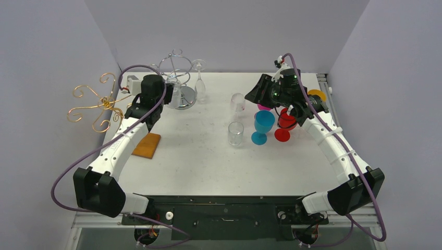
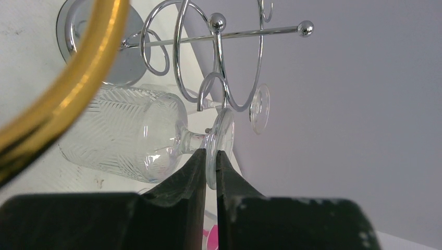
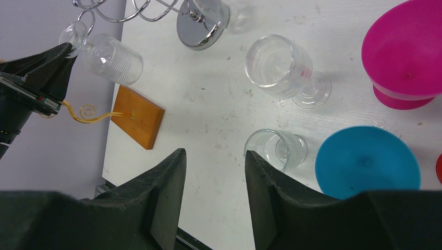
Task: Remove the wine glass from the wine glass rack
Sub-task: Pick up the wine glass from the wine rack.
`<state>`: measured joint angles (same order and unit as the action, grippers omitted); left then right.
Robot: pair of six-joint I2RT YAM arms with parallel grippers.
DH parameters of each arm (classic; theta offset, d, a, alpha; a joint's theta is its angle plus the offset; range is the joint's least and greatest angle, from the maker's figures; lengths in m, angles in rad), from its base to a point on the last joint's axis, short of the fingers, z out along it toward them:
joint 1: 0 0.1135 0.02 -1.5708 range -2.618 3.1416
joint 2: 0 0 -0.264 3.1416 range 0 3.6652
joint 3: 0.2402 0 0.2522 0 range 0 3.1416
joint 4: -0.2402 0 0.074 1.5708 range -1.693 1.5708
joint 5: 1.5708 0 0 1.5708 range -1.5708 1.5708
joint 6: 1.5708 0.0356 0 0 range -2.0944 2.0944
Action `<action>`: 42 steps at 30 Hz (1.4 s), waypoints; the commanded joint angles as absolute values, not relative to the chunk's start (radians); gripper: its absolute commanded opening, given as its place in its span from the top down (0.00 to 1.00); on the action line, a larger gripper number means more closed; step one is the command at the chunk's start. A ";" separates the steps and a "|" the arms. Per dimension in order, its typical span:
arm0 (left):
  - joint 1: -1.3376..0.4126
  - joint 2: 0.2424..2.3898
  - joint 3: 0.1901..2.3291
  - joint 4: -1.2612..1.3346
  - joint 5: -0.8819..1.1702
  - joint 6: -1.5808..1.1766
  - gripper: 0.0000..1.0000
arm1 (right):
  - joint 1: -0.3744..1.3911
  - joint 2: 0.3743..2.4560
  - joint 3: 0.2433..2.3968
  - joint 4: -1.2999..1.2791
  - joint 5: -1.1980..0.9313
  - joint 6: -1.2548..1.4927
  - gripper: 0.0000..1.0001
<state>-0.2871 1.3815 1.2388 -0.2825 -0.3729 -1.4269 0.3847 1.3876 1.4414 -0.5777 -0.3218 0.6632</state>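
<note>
The left gripper [image 2: 211, 157] is pinching the foot of the glass [image 2: 125, 135]. Its fingers are closing edge-on against the thin disc, probably because the foot is what rides in the rack's slot and has to be drawn out along it. The glass is hanging upside down near the table's far left corner, bowl toward the base of the rack [image 2: 216, 23]. Its foot is sitting just beside a chrome loop, and whether it is free cannot be told. A second glass [image 2: 259, 109] is hanging on another arm. A gold rack [image 2: 78, 78] is crossing the wrist view close by, a likely snag. The right gripper [image 3: 213, 156] is hovering over the cups [image 3: 367, 161] toward the far right, fingers apart and empty, well apart from the rack.
</note>
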 commanded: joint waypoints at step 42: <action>-0.330 1.194 1.237 -0.145 -0.074 -1.373 1.00 | 0.404 1.343 1.460 -0.557 -0.270 0.648 0.58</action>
